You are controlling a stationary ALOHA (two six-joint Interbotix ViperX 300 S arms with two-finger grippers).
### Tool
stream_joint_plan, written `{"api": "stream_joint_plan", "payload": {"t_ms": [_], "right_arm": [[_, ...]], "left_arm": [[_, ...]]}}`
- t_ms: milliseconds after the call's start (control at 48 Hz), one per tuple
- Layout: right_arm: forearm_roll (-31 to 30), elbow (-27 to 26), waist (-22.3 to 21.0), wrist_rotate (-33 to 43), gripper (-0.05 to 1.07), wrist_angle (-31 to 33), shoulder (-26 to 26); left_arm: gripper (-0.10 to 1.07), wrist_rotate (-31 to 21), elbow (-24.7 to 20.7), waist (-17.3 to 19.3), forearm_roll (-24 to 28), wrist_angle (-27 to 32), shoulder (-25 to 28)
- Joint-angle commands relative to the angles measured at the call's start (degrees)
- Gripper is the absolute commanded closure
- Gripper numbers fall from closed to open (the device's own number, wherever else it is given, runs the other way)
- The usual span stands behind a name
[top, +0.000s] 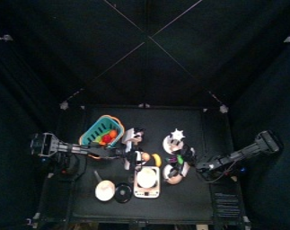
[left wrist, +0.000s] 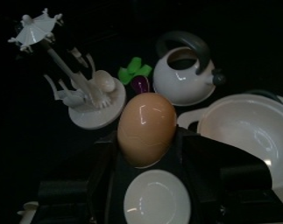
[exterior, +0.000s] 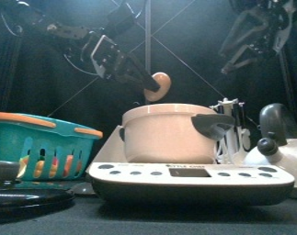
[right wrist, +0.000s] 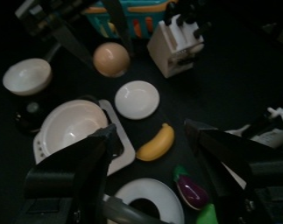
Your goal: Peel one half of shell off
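Egg [left wrist: 147, 129], smooth, brown and oval, sat upright, pinched in your left hand [left wrist: 148, 162] above the worktop. Your right hand [right wrist: 146, 157] hovered wide open and empty, well apart across the worktop.

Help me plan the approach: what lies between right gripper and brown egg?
Right wrist view: a small round white dish lies between the right gripper and the brown egg.

A robot test lab made up like a play kitchen is shown. A small black table [top: 81, 193] is closed in by black curtains [top: 39, 63]. A pot on a toy hob, a kettle [left wrist: 185, 70], a teal basket [exterior: 34, 142] and toy food are laid out on it.
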Motion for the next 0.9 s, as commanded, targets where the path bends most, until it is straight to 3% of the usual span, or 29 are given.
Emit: {"api": "stream_joint_plan", "payload": {"t_ms": [0,229,479,875], "right_arm": [[-0.1,-1.7,-2.2,-0.2,0.08,-4.1,0.9],[3.3,-1.8,-6.1,0.0,0.08,-8.3,2.9],[11.9,-3.4,-12.1,-0.1,0.08,-13.9,4.3],[16.5,-2.3,-16.1,-0.1,0.08,-19.8,6.7]], "left_arm": [[0.25,0.2,-2.4,-0.2,-3.1,-1.1,0.4],[0.25,0.3,-4.9,-2.0,-7.1,-1.9,2.5],[0.25,0.9,-9.0,-2.3,-6.1,-0.9,6.9],[0.25,1.1,-9.3,-2.0,-3.4,-0.4,5.8]]}}
